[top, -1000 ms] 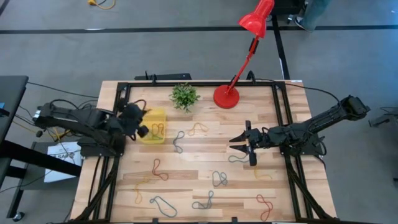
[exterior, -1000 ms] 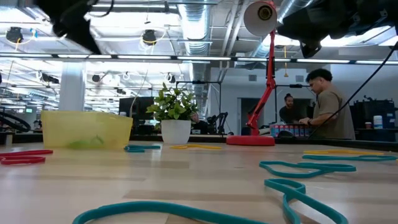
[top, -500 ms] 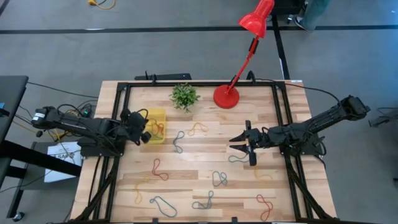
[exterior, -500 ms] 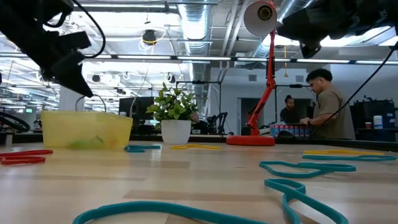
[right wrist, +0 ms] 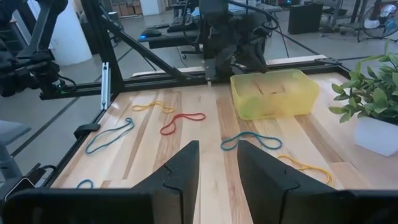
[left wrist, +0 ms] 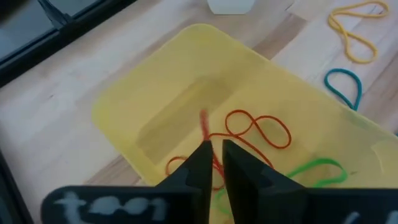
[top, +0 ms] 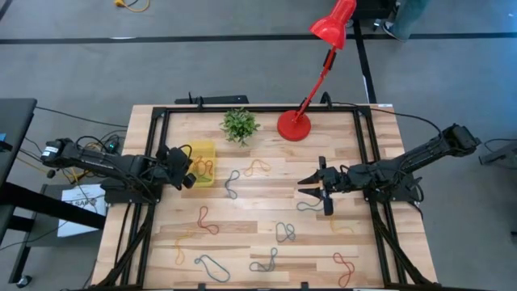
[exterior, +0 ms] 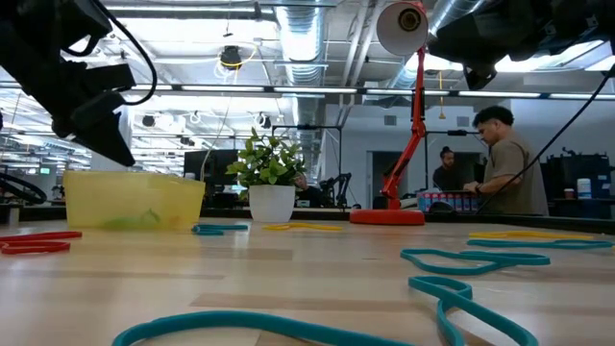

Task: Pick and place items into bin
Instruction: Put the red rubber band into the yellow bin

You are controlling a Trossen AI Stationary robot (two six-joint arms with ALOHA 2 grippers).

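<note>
The yellow bin (top: 200, 164) stands at the table's left, and an orange band (left wrist: 258, 130) and a green band (left wrist: 311, 171) lie in it. My left gripper (left wrist: 216, 149) hangs low over the bin (exterior: 135, 200), slanting down, its fingers a narrow gap apart. A red-orange strand (left wrist: 203, 124) runs up to its tips. Several loose bands lie on the wood, among them a red one (top: 208, 220), a teal one (top: 212, 265) and a yellow one (top: 257, 167). My right gripper (top: 311, 187) waits open above the table's right middle, with nothing between its fingers (right wrist: 186, 168). My left gripper has the red-orange strand (left wrist: 205, 134) running in between its fingertips from the bin floor. The fingers slant down into the bin from the table's left side. Whether they still touch the strand I cannot tell; the rest of the band lies slack in the bin.
A small potted plant (top: 240, 124) and the red lamp's base (top: 293, 125) stand at the far edge. A black frame (top: 161, 121) rims the table. A teal band (top: 307, 206) lies under my right gripper. People sit in the room beyond (exterior: 500, 163).
My left gripper has come down from high over the bin to just above its rim, drawing back a little toward the table's left edge and rolling slightly. My right arm has kept still.
</note>
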